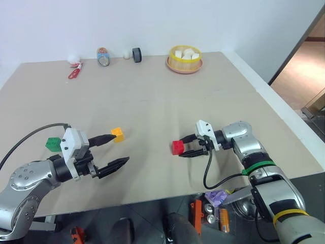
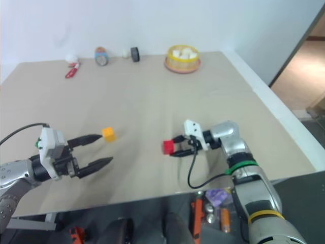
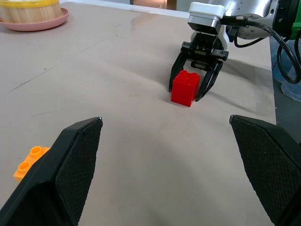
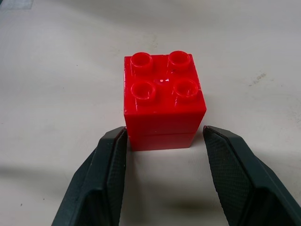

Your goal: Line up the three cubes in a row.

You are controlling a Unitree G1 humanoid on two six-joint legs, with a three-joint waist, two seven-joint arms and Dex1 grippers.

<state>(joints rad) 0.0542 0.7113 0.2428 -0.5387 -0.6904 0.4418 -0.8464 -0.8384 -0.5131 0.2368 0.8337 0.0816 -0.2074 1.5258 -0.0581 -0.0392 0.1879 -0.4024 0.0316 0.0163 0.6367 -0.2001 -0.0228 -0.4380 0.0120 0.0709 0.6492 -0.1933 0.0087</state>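
The red cube (image 1: 177,147) stands upright, studs up, on the tan table (image 1: 152,101) at centre right. My right gripper (image 1: 183,147) is open, its two fingers either side of the red cube; one fingertip (image 4: 113,141) is at the cube's edge, the other stands a little off it. The yellow-orange cube (image 1: 118,134) lies at centre left, beside the upper fingertip of my left gripper (image 1: 122,148), which is wide open with nothing between its fingers. The green cube (image 1: 52,144) sits farther left, behind the left wrist.
Along the table's far edge are a yellow basket (image 1: 184,58) holding white lumps, a dark tape roll (image 1: 137,54), a can (image 1: 103,56), red scissors (image 1: 74,72) and a white ball (image 1: 74,55). The table's front edge runs just below both arms.
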